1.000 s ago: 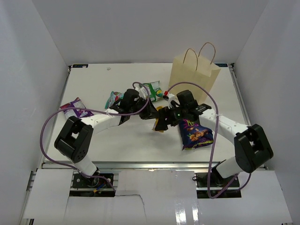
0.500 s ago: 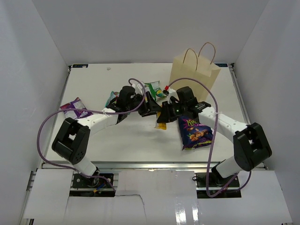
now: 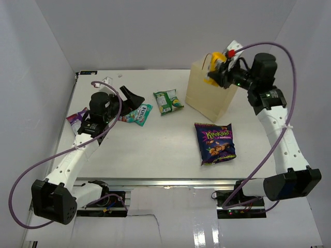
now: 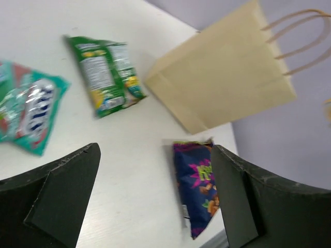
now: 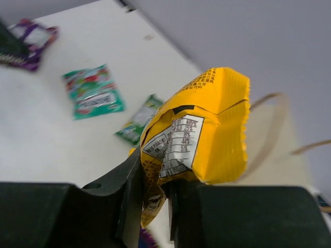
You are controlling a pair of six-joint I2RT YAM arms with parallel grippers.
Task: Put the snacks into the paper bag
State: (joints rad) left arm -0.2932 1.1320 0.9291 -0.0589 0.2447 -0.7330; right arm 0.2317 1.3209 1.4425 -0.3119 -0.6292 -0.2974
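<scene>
My right gripper [image 3: 218,71] is shut on a yellow snack packet [image 3: 216,58] [image 5: 204,129], held high over the open top of the beige paper bag [image 3: 207,95]. A looped bag handle [image 5: 276,121] shows just behind the packet. My left gripper [image 3: 132,96] [image 4: 155,199] hangs open and empty over the left of the table. A teal pouch [image 3: 137,114] [image 4: 28,111] and a green pouch [image 3: 168,101] [image 4: 108,77] lie flat. The big purple bag [image 3: 215,143] [image 4: 199,186] lies in front of the paper bag [image 4: 222,88].
A small dark purple packet [image 3: 77,119] [image 5: 28,37] lies at the table's left edge beside the left arm. White walls close in the table on three sides. Purple cables loop from both arms.
The right gripper closed on the yellow packet at the table's middle and lifted it up above the paper bag. The left gripper opened and drew back to the left.
</scene>
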